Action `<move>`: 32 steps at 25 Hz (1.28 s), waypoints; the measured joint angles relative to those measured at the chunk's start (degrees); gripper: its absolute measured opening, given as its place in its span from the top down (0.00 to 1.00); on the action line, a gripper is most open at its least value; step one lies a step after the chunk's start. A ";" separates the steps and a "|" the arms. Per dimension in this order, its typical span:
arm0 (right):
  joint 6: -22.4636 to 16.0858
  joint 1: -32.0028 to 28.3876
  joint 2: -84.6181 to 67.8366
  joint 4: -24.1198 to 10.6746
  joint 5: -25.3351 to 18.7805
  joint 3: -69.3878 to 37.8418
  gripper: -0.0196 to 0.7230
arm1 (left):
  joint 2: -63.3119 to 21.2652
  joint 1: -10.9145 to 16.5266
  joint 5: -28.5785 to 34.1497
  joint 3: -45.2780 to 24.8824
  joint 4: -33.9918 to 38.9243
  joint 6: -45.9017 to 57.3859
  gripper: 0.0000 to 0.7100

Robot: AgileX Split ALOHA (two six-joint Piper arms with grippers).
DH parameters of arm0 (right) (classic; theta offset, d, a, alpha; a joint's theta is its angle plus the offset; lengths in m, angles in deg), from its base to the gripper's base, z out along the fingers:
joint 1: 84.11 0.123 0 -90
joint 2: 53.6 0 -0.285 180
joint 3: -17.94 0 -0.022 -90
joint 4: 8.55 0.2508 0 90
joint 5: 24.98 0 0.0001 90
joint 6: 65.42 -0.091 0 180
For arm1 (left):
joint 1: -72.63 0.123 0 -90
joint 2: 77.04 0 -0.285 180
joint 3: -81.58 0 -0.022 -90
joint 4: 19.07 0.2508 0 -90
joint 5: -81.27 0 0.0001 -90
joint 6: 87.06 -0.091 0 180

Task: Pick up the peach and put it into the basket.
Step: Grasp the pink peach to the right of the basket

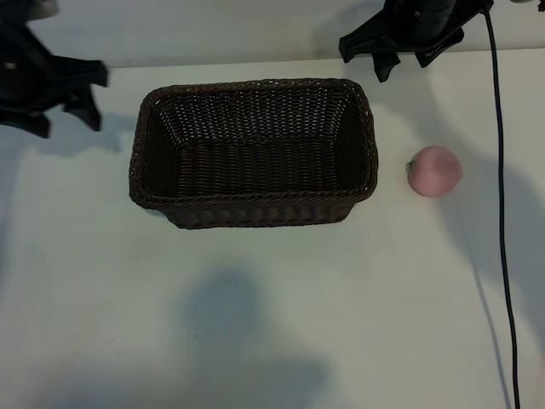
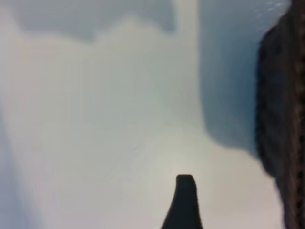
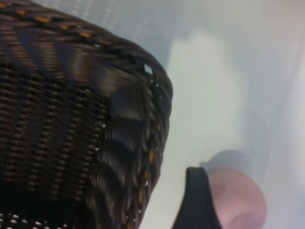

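Observation:
The peach (image 1: pixel 435 170), small, round and pale pink, lies on the white table to the right of the basket (image 1: pixel 252 201), apart from it. The basket is dark brown wicker, rectangular, with nothing inside. My right gripper (image 1: pixel 404 66) hovers at the far edge, beyond the basket's right end and beyond the peach, open and holding nothing. In the right wrist view one dark finger (image 3: pixel 198 202) stands in front of the peach (image 3: pixel 240 200), beside the basket's corner (image 3: pixel 143 100). My left gripper (image 1: pixel 66 126) is open at the far left, off the basket's left end.
A black cable (image 1: pixel 501 213) runs down the table's right side, just right of the peach. In the left wrist view, one dark finger (image 2: pixel 183 202) shows over bare table with the basket's wall (image 2: pixel 286 119) alongside. A broad shadow lies on the near table.

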 joint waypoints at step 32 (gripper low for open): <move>0.00 0.00 -2.59 5.91 0.00 0.00 0.27 | -2.85 1.44 -1.26 -0.05 -7.35 -5.97 0.16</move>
